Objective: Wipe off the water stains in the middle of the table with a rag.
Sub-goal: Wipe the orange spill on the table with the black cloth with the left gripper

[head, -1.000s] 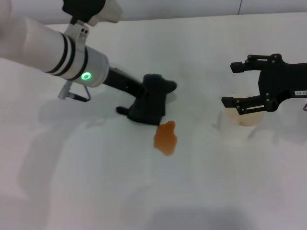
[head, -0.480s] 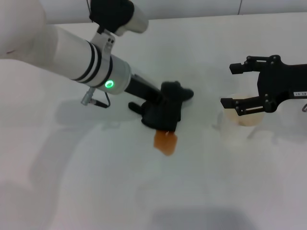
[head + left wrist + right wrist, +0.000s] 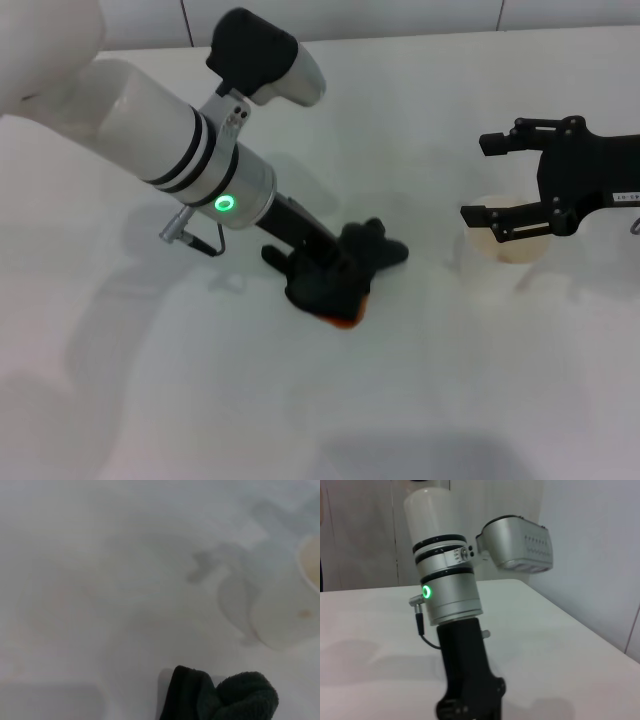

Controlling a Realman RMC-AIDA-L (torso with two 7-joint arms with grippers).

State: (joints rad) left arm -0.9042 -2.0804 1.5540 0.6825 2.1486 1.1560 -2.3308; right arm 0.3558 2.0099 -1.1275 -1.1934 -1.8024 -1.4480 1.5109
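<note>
My left gripper (image 3: 318,272) is shut on the black rag (image 3: 366,257) and presses it down on the white table (image 3: 420,380) near its middle. The rag covers nearly all of the orange water stain; only a thin orange sliver (image 3: 346,320) shows at the rag's near edge. In the left wrist view the rag (image 3: 222,696) lies on the table (image 3: 100,580), and the stain is hidden. The right wrist view shows the left arm and its gripper (image 3: 470,700) from the side. My right gripper (image 3: 478,178) hangs open at the right, just above a cup, and holds nothing.
A translucent whitish plastic cup (image 3: 512,243) with a little amber liquid stands at the right, under my right gripper; it also shows in the left wrist view (image 3: 292,607). The bulky white left forearm (image 3: 160,140) reaches across the left half of the table.
My left arm has moved right and toward the front, dragging the rag onto the orange stain, which now shows only as a sliver. The right arm and the cup have not moved.
</note>
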